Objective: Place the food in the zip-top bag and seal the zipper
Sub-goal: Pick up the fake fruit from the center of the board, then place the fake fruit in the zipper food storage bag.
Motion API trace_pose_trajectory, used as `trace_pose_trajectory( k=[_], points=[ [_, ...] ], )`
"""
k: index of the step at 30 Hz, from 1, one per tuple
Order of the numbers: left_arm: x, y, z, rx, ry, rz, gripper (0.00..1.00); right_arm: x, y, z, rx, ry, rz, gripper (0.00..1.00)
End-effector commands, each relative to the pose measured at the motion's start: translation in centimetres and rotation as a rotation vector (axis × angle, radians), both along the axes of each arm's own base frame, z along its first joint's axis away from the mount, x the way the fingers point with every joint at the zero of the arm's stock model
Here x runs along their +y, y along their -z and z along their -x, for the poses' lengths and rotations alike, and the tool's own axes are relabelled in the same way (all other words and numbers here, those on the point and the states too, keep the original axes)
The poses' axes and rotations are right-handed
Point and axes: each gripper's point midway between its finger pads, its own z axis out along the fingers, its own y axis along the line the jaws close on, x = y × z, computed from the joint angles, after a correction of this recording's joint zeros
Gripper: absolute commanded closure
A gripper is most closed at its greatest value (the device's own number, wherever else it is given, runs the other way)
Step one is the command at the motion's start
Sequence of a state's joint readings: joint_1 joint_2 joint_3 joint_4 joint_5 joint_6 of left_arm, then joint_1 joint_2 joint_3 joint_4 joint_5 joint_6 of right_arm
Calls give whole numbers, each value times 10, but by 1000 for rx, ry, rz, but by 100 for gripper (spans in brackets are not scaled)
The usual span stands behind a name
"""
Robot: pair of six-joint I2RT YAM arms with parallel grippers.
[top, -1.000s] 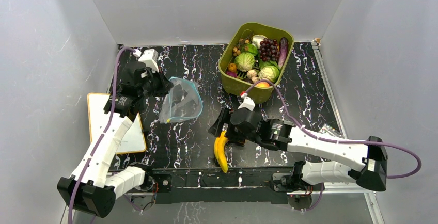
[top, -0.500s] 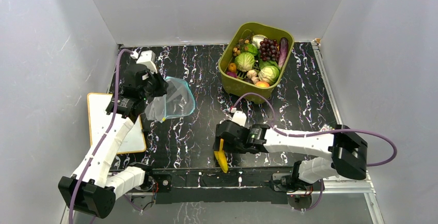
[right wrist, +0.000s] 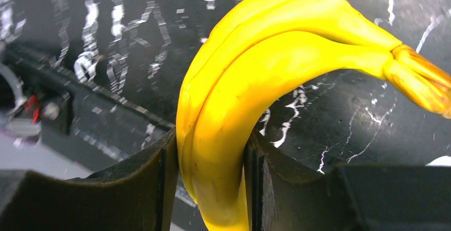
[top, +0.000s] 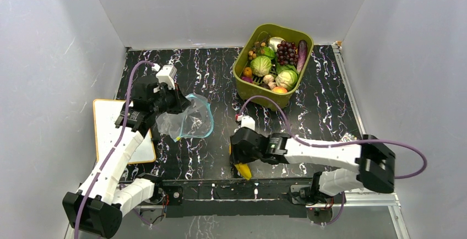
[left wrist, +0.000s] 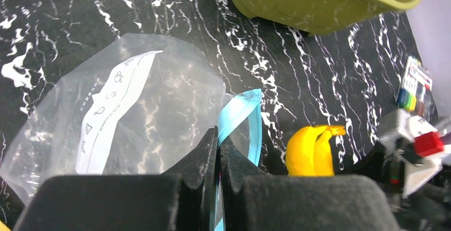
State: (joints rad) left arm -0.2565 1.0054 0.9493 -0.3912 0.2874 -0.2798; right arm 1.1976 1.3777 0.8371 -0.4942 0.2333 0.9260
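top external: right hand (top: 240, 162) hides most banana (top: 244, 172)

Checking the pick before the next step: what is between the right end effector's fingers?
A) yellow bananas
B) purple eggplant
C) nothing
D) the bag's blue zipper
A: the right wrist view shows the yellow bananas pressed between both fingers of the right end effector.

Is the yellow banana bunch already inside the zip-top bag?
No, the banana bunch sits between the fingers of the right end effector near the table's front edge, well apart from the zip-top bag.
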Motion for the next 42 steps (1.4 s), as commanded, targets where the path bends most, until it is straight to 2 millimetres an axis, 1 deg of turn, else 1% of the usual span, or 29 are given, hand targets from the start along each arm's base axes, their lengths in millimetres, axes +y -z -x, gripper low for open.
trace_pose_trajectory(
  k=[1, 3, 6, 9, 11, 14, 19, 21, 23, 27, 30, 32, 33, 35, 40, 42],
  points=[
    [-15, -25, 17, -99, 159, 38, 100, 27, -94, 12, -186, -302, -270, 78],
    [-18, -28, 20, -109, 178, 49, 100, 27, -121, 18, -234, -353, -349, 79],
    [-22, -32, 24, -104, 195, 78, 100, 31, -170, 33, -313, -457, -514, 78],
    [-32, -37, 30, -95, 238, 136, 100, 35, -222, 50, -379, -537, -707, 78],
    [-38, -41, 36, -101, 280, 171, 100, 36, -250, 60, -414, -575, -823, 77],
    [-44, -46, 42, -113, 326, 201, 100, 37, -277, 70, -449, -619, -936, 77],
    [-52, -59, 55, -128, 391, 248, 100, 46, -301, 77, -464, -660, -1036, 77],
    [-54, -64, 61, -133, 419, 269, 100, 52, -308, 82, -453, -690, -1075, 76],
    [-56, -66, 65, -133, 433, 285, 100, 59, -310, 85, -430, -714, -1095, 76],
    [-57, -72, 71, -134, 446, 296, 100, 70, -301, 84, -390, -725, -1083, 76],
    [-55, -78, 75, -156, 451, 291, 100, 73, -290, 75, -376, -665, -1051, 77],
    [-54, -82, 78, -172, 454, 287, 100, 73, -279, 62, -377, -590, -1015, 77],
    [-54, -84, 80, -181, 460, 284, 100, 72, -276, 54, -384, -537, -1005, 77],
    [-54, -86, 83, -199, 478, 281, 100, 70, -271, 45, -366, -457, -1010, 77],
    [-57, -95, 90, -224, 518, 304, 100, 74, -268, 37, -303, -373, -1053, 76],
    [-59, -101, 92, -235, 529, 325, 100, 78, -263, 35, -274, -358, -1052, 76]
  ],
)
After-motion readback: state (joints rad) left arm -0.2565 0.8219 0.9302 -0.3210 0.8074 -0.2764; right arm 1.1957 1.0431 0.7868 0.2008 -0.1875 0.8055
